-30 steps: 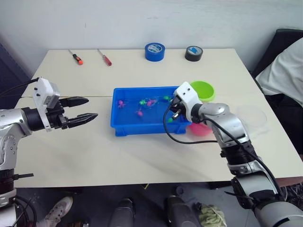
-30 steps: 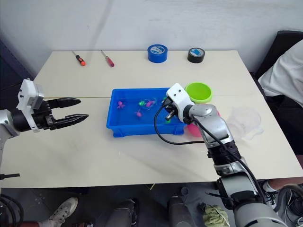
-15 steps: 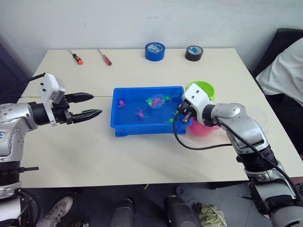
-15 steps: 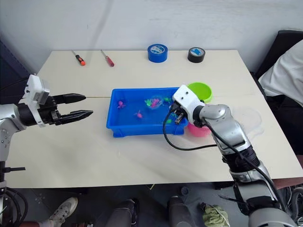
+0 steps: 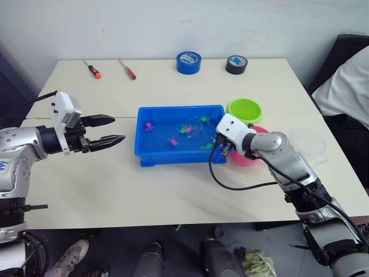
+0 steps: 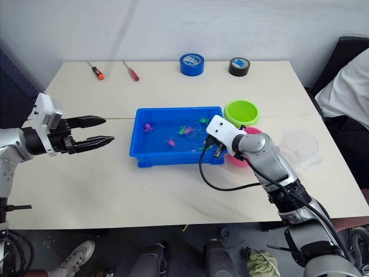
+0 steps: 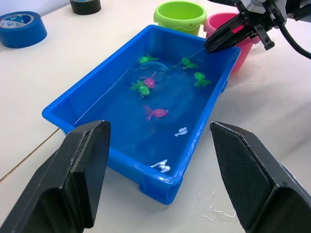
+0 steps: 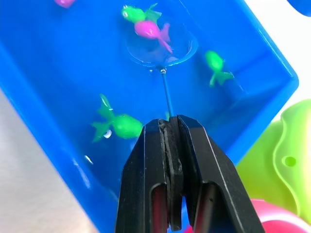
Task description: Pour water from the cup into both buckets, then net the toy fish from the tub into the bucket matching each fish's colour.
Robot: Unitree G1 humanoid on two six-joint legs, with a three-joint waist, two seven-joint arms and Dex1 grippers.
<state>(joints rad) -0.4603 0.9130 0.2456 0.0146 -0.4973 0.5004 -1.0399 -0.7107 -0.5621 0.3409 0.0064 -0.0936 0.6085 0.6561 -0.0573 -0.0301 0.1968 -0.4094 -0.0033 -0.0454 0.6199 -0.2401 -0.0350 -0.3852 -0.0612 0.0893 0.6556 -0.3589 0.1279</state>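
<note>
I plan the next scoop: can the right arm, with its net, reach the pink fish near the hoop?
Probably yes: the right gripper holds the net, and the pink fish lies inside its hoop.

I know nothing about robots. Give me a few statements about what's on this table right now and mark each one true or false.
1. The right claw is shut on the net. True.
2. The net's hoop is over the pink bucket. False: it sits in the tub, around a pink fish.
3. The left claw is holding the cup. False: it is open and holds nothing, and the cup stands beyond the pink bucket.
4. Two screwdrivers lie at the table's far edge. True.
</note>
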